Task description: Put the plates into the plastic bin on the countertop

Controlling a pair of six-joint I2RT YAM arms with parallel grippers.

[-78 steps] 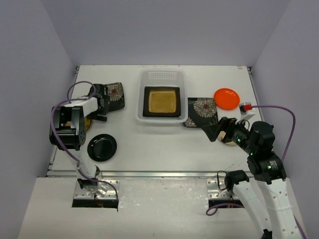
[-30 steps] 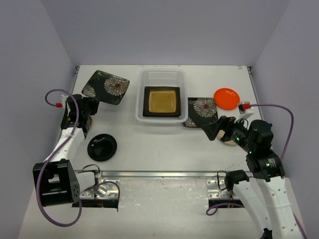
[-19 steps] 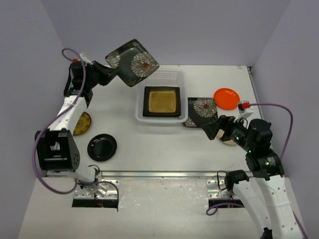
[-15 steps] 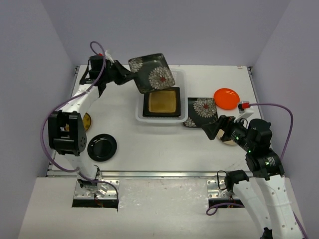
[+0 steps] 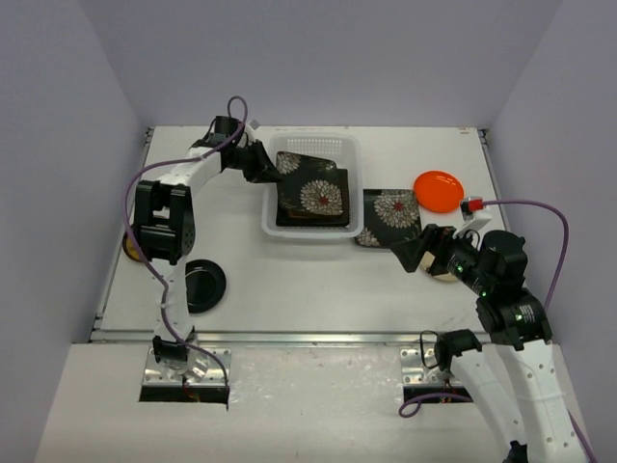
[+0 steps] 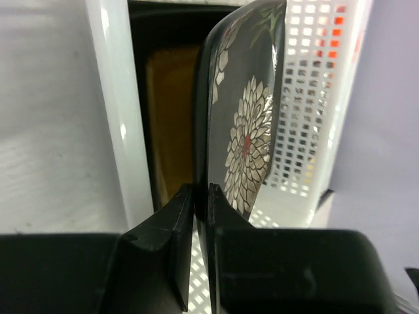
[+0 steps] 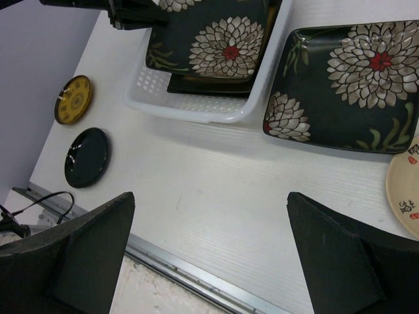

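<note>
While reaching far forward, left gripper (image 5: 260, 164) clamps tilted black square flowered plate (image 5: 318, 190) over translucent white plastic bin (image 5: 310, 234) | right gripper (image 5: 415, 253) hovers, jaws wide.

Robot lab cell, plain walls (image 5: 318, 58), white table (image 5: 318, 280) w/ bolted arm mounts (image 5: 188, 368)

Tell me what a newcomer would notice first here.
The black flowered plate, pinched at its edge by the left jaws, hangs tilted in the plastic bin at the middle back of the countertop, over an amber plate lying inside. Just right of the bin a matching flowered plate lies flat, with a bright orange plate beyond it.
</note>
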